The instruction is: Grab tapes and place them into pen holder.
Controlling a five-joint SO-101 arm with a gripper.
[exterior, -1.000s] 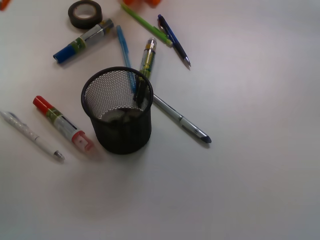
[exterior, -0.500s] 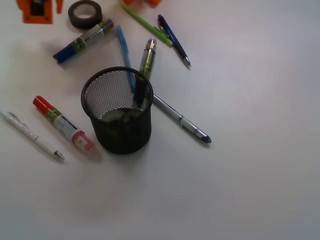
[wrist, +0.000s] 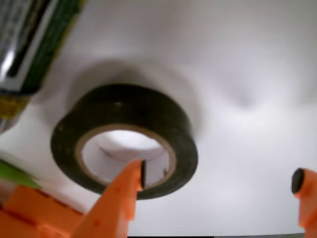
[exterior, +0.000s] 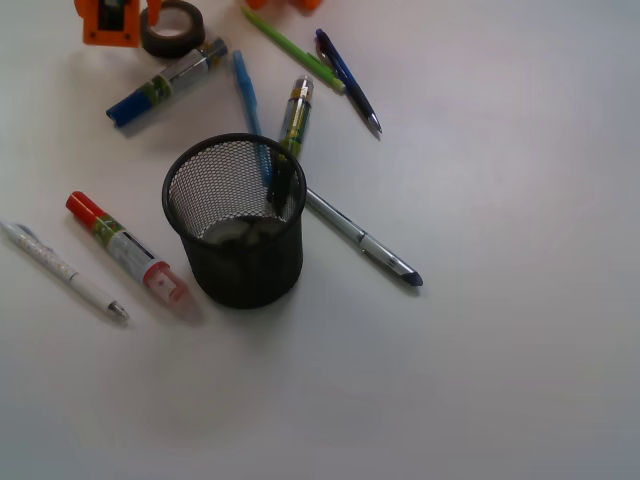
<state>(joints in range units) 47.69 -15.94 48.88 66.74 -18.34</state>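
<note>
A dark grey-brown tape (exterior: 178,30) with a pale inner core lies flat at the top left of the white table. My orange gripper (exterior: 125,24) sits just to its left, overlapping its edge. In the wrist view the tape (wrist: 166,119) fills the left centre. One fingertip (wrist: 133,181) stands over the tape's hole, and the other is far right over bare table. My gripper (wrist: 219,177) is open and holds nothing. The black mesh pen holder (exterior: 245,272) stands upright mid-left, with pale round shapes (exterior: 240,232) at its bottom.
Near the tape lie a blue-capped marker (exterior: 165,82), a blue pen (exterior: 246,95), a green pen (exterior: 292,47) and a dark blue pen (exterior: 347,78). A yellow-green marker (exterior: 295,115) and a silver pen (exterior: 362,238) touch the holder. A red marker (exterior: 125,245) and a white pen (exterior: 62,270) lie left.
My gripper has come in from the top left edge and moved right, up to the tape. Nothing else has moved.
</note>
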